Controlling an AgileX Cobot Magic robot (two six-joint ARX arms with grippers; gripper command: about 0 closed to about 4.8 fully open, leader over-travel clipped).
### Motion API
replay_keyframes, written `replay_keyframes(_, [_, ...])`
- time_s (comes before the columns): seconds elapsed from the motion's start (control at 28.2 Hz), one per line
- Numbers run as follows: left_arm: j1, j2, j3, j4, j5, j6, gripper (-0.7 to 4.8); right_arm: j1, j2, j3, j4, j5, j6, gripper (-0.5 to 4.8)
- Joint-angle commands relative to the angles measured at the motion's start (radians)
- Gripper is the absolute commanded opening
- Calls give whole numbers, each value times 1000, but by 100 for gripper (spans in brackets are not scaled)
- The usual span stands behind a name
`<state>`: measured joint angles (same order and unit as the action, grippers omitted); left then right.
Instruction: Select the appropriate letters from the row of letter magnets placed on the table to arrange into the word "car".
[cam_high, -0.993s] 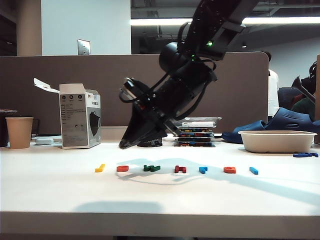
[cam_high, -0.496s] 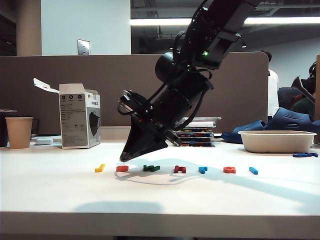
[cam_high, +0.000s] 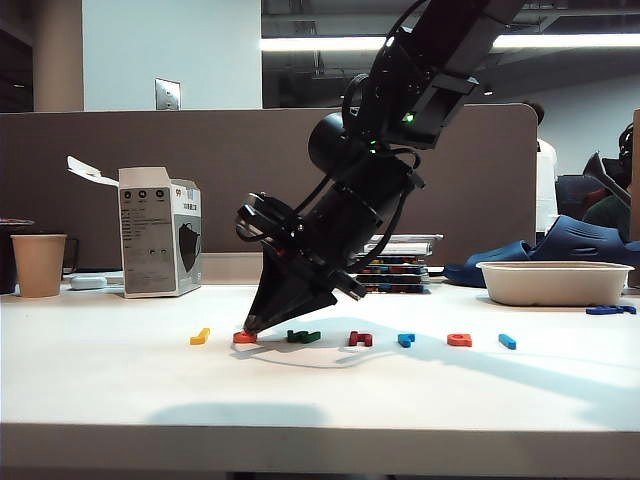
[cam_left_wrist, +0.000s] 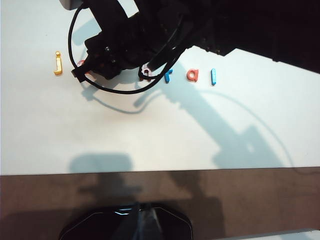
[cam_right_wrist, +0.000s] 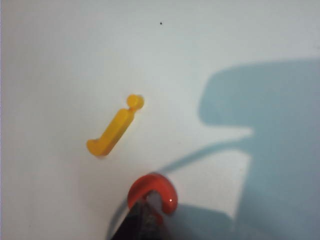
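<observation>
Right gripper (cam_right_wrist: 142, 220), fingers closed, tip resting in the orange-red c (cam_right_wrist: 152, 192); yellow j (cam_right_wrist: 114, 127) lies nearby on the table (cam_right_wrist: 60, 50).

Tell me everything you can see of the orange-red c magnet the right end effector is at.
The orange-red c is a small, glossy, plastic-looking curved letter lying flat on the white table, second from the left in the row, just right of the yellow j and not touching it. The shut right end effector has its dark tip inside the c's open curve, covering part of it. From the exterior view only a low red sliver shows beneath the tip.
</observation>
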<state>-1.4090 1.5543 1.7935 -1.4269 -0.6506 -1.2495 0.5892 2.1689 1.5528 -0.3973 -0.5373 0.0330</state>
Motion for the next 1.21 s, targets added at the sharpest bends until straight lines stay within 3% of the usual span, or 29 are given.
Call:
replay_keyframes(0.04, [0, -2, 2, -8, -7, 4, -5, 3, -3, 3, 19, 12, 1, -6])
replay_keyframes(1.21, [0, -2, 2, -8, -7, 4, -5, 63, -9, 8, -165, 18, 15, -6])
